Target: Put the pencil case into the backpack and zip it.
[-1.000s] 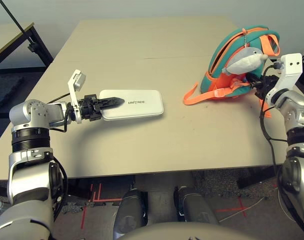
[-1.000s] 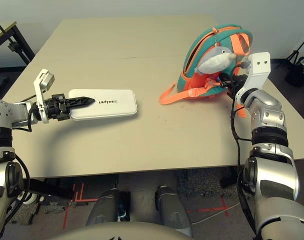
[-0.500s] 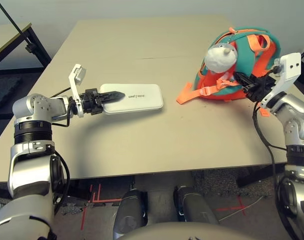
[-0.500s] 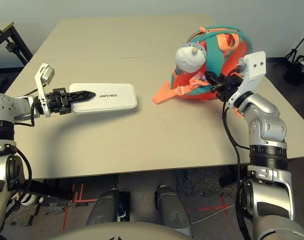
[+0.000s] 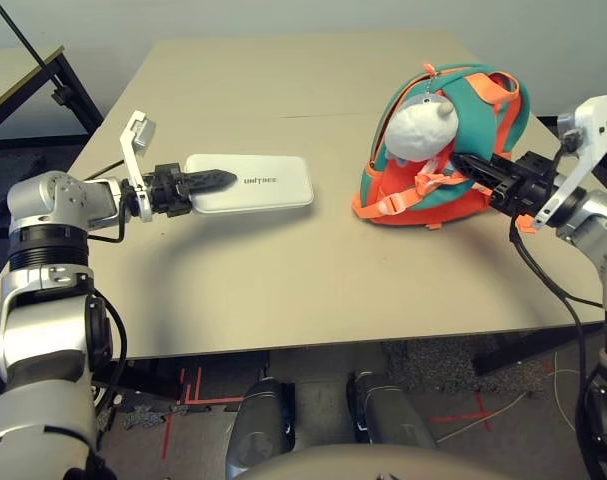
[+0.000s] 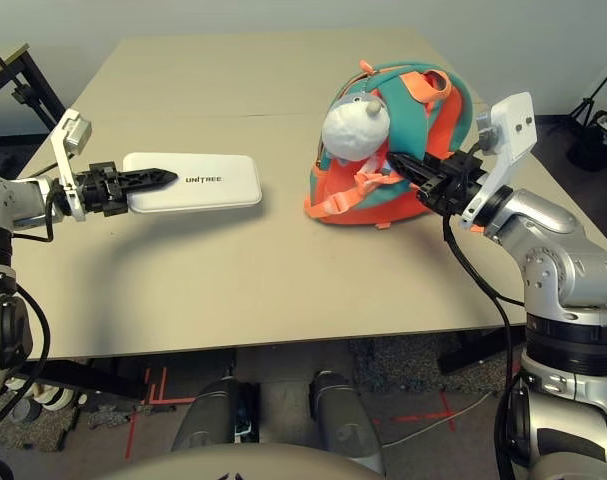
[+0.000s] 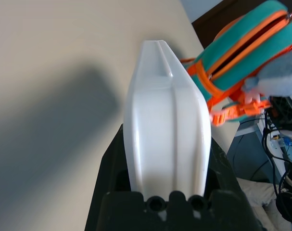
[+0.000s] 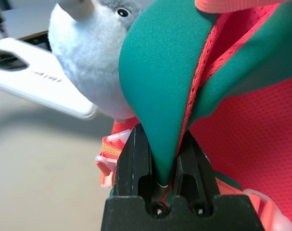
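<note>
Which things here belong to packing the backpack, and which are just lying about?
Job:
pencil case, shut in the left gripper
backpack, teal edge pinched by the right gripper

Not part of it:
table, just the work surface
black stand beside the table

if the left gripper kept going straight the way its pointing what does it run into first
Likely the backpack. The left gripper, shut on the pencil case, points across the table toward it, and the left wrist view shows the bag ahead, slightly off to one side, so it could just miss.
</note>
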Tool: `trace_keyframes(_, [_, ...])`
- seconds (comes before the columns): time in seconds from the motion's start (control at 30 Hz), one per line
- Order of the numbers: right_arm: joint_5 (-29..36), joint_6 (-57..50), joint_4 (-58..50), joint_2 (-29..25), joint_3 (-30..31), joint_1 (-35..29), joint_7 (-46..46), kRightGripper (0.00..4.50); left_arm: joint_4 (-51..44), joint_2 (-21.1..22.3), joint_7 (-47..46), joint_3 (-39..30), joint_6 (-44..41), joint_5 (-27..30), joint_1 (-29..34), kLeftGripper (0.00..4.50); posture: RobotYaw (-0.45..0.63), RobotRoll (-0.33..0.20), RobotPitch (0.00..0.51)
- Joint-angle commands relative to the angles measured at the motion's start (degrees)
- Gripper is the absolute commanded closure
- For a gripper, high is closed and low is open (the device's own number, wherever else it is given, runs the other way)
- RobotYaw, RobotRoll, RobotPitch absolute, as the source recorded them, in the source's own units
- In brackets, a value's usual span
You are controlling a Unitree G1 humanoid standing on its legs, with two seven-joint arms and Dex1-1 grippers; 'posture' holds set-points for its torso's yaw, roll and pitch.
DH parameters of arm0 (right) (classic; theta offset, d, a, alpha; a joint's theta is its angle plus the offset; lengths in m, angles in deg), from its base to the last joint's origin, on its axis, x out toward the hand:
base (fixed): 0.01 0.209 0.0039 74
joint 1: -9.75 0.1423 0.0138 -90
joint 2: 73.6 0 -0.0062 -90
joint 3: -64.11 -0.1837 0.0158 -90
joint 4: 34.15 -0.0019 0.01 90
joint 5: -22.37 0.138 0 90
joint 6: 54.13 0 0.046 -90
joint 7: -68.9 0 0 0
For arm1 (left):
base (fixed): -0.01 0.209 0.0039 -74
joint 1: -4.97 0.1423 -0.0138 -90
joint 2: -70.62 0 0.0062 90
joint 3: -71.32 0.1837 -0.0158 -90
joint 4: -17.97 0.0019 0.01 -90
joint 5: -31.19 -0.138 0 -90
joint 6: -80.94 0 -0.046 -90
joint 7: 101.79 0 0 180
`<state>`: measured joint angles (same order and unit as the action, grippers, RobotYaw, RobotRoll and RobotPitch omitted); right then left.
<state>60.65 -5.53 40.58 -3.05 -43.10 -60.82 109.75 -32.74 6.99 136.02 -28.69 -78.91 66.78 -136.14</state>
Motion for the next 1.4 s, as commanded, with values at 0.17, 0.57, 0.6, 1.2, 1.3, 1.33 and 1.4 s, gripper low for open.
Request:
trace_keyframes(0.17, [9.29, -3.71, -9.02, 1.06, -1.76, -2.66, -0.86, 4.24, -2.79, 1.21, 2.59, 0.81, 2.39, -0.62, -2.23, 3.2, -0.18, 0.0, 0.045])
trace_keyframes(0.57, [3.87, -1.0, -7.4, -0.41, 4.01, -9.69, 0.49, 4.25, -23.6, -1.46, 3.15, -2.17, 2.81, 6.58, -4.6, 3.2, -0.17, 0.0, 0.048])
trace_keyframes(0.6, [3.56, -0.67, -6.99, -0.52, 4.23, -9.82, 0.65, 4.25, -25.39, -1.19, 3.12, -1.36, 2.64, 6.63, -4.61, 3.2, -0.17, 0.0, 0.048])
trace_keyframes(1.2, [2.46, 1.35, -4.62, -0.57, 4.38, -10.65, 1.0, 4.25, -30.97, 2.54, 9.96, 6.66, 12.26, 3.41, -3.37, 3.2, -0.17, 0.0, 0.045])
trace_keyframes(1.3, [2.59, 1.35, -4.93, -0.4, 4.47, -10.68, 0.73, 4.25, -29.51, 2.34, 11.41, 8.82, 14.56, 1.69, -3.19, 3.2, -0.18, 0.0, 0.046])
trace_keyframes(1.33, [2.74, 1.29, -5.16, -0.28, 4.44, -10.69, 0.6, 4.25, -28.65, 2.17, 11.66, 9.56, 15.7, 0.71, -3.25, 3.21, -0.18, 0.0, 0.047])
trace_keyframes(1.4, [2.87, 1.23, -5.45, -0.15, 4.44, -10.71, 0.44, 4.25, -27.37, 2.01, 12.1, 10.51, 17.44, -0.69, -3.48, 3.21, -0.18, 0.0, 0.046])
